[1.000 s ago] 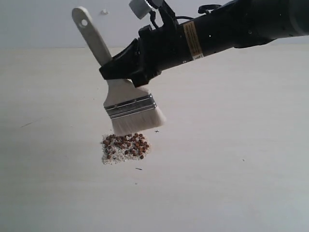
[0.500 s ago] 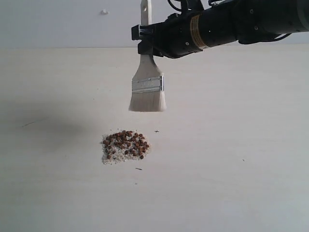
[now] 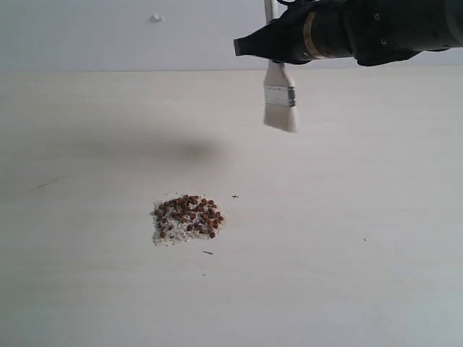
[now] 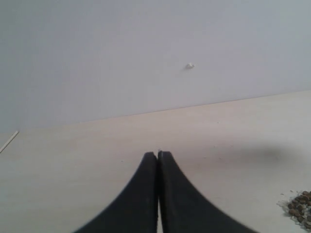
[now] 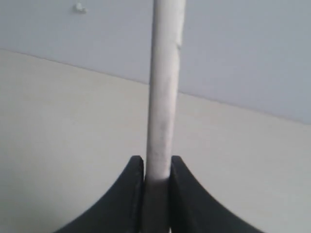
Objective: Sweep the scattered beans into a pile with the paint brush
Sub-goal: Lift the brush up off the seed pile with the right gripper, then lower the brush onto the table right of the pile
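The reddish-brown beans and pale crumbs lie gathered in one compact pile [image 3: 188, 219] on the pale table, a little left of centre in the exterior view; its edge also shows in the left wrist view as the pile [image 4: 300, 205]. Beyond and to the right of it hangs the paint brush [image 3: 280, 101], bristles down and seen edge-on, clear of the table. My right gripper [image 3: 269, 48] is shut on its pale handle [image 5: 164, 97], which stands up between the black fingers [image 5: 132, 184]. My left gripper [image 4: 158, 155] is shut and empty, its tips pressed together.
A grey wall rises behind the table, with a small white knob [image 3: 155, 17] on it. A tiny dark speck [image 3: 234, 196] and a short dark sliver [image 3: 207, 252] lie near the pile. The arm's soft shadow [image 3: 173, 150] falls on the table above the pile.
The right arm has carried the brush away from the pile, farther back and to the right, turning it edge-on. The pile has not moved.
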`<state>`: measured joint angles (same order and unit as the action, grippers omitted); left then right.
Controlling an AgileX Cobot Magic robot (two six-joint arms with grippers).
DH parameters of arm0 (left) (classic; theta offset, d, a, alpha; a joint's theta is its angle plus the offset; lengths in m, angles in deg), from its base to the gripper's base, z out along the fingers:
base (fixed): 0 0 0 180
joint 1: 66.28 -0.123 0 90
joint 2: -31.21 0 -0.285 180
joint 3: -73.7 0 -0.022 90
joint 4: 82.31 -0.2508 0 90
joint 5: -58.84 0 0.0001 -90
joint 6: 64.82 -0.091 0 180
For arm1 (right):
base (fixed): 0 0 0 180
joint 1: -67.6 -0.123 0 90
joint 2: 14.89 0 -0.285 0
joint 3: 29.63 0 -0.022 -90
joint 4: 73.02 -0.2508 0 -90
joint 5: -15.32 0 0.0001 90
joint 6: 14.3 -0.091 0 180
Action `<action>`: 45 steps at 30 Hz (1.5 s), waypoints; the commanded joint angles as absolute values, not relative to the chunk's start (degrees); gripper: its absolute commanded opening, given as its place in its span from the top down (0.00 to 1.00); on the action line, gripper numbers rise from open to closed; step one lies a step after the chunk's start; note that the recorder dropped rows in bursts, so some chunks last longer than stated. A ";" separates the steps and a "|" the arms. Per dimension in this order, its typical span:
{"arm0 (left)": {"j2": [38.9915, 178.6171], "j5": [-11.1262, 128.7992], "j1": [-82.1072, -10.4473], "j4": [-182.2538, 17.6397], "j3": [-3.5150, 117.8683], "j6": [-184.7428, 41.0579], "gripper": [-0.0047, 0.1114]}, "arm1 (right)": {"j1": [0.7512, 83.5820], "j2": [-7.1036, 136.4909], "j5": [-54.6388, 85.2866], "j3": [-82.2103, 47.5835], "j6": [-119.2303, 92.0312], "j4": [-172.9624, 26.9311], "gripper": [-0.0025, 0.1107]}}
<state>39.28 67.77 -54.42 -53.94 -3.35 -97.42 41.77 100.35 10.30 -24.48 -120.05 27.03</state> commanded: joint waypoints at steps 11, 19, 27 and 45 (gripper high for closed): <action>38.99 67.52 -54.18 -53.82 -3.52 -97.42 0.96 | 50.18 99.68 -25.83 -32.21 -40.41 -44.67 0.98; 38.99 67.52 -54.18 -53.82 -3.52 -97.42 0.96 | 53.59 99.73 -43.58 -32.83 -12.70 -87.45 0.98; 38.99 67.52 -54.18 -53.82 -3.52 -97.42 0.96 | 50.43 99.73 -36.55 -22.87 3.54 -115.35 0.98; 38.99 67.52 -54.18 -53.82 -3.52 -97.42 0.96 | 48.93 107.09 -28.58 -10.74 23.74 -136.26 0.98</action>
<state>39.28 67.77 -54.42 -53.94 -3.35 -97.42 48.89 106.12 -28.77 -11.06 19.52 -131.91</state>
